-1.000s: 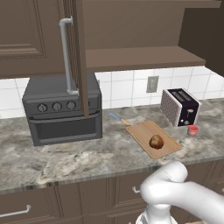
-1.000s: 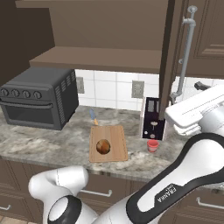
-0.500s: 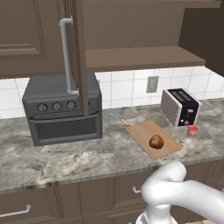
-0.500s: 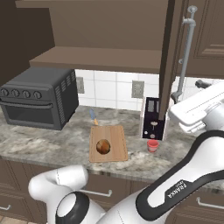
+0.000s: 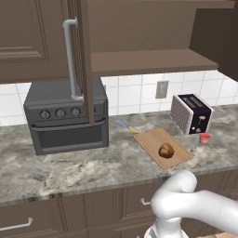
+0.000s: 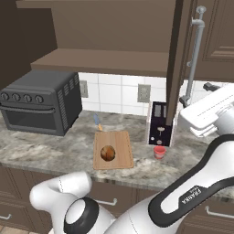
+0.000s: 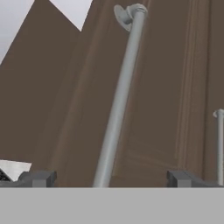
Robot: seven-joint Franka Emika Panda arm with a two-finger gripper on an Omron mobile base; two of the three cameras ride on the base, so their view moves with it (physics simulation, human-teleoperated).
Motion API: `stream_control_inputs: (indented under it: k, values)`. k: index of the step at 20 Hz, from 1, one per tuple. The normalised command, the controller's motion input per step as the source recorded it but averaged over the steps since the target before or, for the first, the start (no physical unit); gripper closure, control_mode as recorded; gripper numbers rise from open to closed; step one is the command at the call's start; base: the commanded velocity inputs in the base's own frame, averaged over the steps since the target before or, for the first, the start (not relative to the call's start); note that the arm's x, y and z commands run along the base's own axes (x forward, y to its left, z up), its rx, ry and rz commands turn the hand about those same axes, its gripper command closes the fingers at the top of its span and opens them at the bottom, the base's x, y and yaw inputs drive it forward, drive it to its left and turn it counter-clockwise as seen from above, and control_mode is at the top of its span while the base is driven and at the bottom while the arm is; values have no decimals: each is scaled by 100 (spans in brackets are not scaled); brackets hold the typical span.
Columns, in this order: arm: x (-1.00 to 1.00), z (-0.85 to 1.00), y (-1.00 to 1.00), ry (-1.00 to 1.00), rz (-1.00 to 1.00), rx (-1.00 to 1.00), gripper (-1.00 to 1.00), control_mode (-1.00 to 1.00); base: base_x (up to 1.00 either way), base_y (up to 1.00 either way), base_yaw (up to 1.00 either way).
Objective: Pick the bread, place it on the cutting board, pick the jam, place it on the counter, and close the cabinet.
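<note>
Ahead of the gripper (image 7: 107, 178), the cabinet (image 7: 166, 87) is dark brown with a silver handle (image 7: 120, 94). The counter (image 5: 93, 169) is grey-brown marbled, the cutting board (image 5: 151, 142) light tan, the bread (image 5: 166, 150) glossy brown, the jam (image 5: 204, 138) red.

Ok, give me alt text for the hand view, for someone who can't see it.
Close-up of a dark brown cabinet door with a long silver bar handle running top to bottom; the open gripper has one dark fingertip on either side of the handle's lower end. A second handle shows at the right edge.
</note>
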Motion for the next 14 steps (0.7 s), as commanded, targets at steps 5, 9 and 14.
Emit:
stream_control_inputs:
  k: [5,9,14]
  values:
    - [0,0,1,7,3,0,-100,-100,0,0,0]
    - [0,0,12,7,3,0,-100,-100,0,0,0]
    - [0,0,22,7,2,0,-100,-100,0,0,0]
